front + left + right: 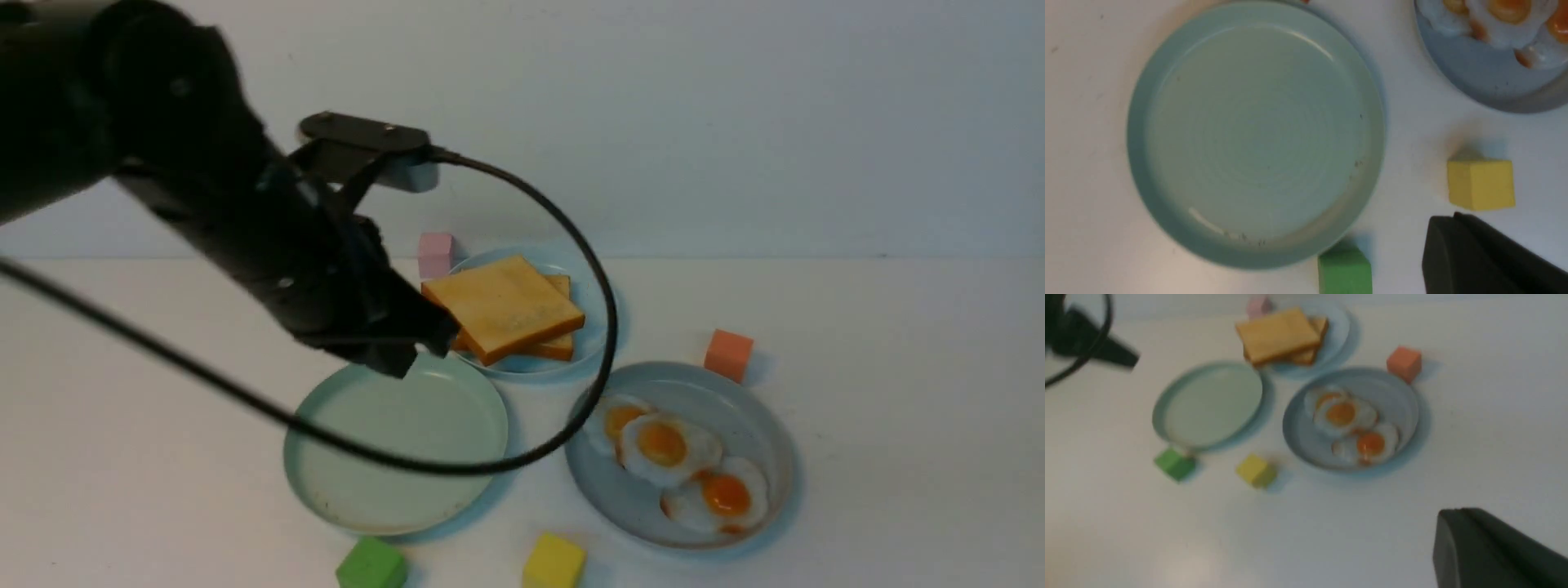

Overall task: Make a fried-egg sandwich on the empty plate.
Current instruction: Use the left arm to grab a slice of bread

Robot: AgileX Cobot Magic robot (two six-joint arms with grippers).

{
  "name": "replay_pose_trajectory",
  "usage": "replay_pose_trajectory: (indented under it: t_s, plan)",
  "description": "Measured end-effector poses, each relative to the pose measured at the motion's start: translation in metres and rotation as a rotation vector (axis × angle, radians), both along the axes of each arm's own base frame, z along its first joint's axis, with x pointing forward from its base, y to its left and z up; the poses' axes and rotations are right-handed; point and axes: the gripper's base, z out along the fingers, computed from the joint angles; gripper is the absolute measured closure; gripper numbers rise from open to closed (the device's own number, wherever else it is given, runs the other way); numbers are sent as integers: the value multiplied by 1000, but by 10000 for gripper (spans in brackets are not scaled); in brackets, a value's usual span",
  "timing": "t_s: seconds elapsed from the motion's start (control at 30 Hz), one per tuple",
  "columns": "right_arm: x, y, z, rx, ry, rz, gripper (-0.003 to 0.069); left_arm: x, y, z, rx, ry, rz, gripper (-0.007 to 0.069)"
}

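Note:
The empty plate (392,457), pale mint-green, lies at front centre and fills the left wrist view (1255,130). Behind it, two toast slices (502,306) are stacked on a light blue plate (594,327). Three fried eggs (663,445) lie on a grey plate (739,408) to the right. My left gripper (439,336) hangs over the mint plate's far rim, just left of the toast, shut and holding nothing; its closed tips (1453,218) show together. The right arm is absent from the front view; its gripper (1453,512) is shut and empty, high above the table, with the toast (1278,335) and eggs (1349,424) beyond it.
A pink cube (435,253) stands behind the toast plate and an orange cube (728,354) behind the egg plate. A green cube (371,565) and a yellow cube (553,562) sit at the front. The left arm's black cable (600,278) loops over the plates.

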Motion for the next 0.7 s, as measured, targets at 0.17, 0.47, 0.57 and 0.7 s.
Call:
replay_pose_trajectory:
  t_s: [0.17,0.47,0.57,0.7]
  plan:
    - [4,2,24,-62,9,78,645,56,-30,-16,-5,-18,-69,636]
    - [3,4,24,-67,5,120,640,115,-63,-54,86,-114,-227,373]
    - [4,4,24,-68,3,121,635,126,-72,-73,119,-167,-274,229]
    - [4,4,24,-65,5,123,633,138,-74,-100,181,-199,-291,134]
